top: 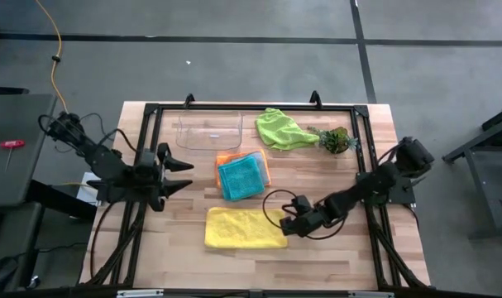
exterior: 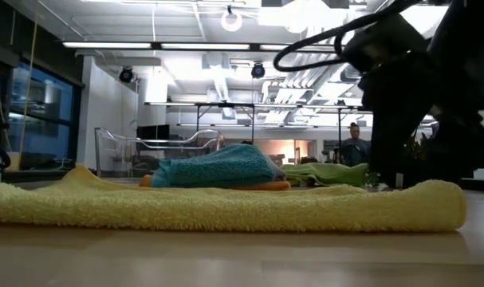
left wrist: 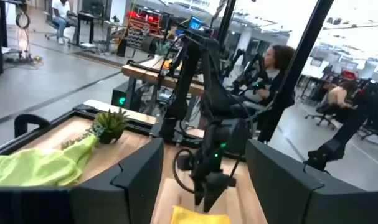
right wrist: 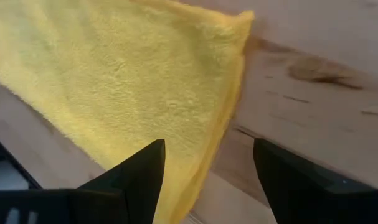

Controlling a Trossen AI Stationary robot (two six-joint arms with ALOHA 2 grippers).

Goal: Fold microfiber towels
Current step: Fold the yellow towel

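The yellow towel point(top: 245, 228) lies flat as a folded rectangle near the table's front; it also shows in the low view point(exterior: 218, 206) and the right wrist view point(right wrist: 126, 81). My right gripper point(top: 287, 225) is open at the towel's right edge point(right wrist: 229, 124), one finger over the cloth and one over the bare wood. The teal towel point(top: 241, 176) lies folded on the orange towel point(top: 226, 158). The lime green towel point(top: 282, 130) lies crumpled at the back. My left gripper point(top: 184, 175) is open and empty at the table's left. The grey towel peeks out between the teal and orange towels. My right gripper stands open over the yellow towel's right edge point(right wrist: 229, 124), coming slanting down from the table's right. I cannot tell whether its fingers point(right wrist: 139, 177) touch the cloth.
A clear plastic tray point(top: 209, 131) stands at the back left. A leafy plant sprig point(top: 336, 139) lies next to the lime green towel. A black frame point(top: 143, 165) runs along the table's sides. People sit in the room beyond point(left wrist: 273, 62).
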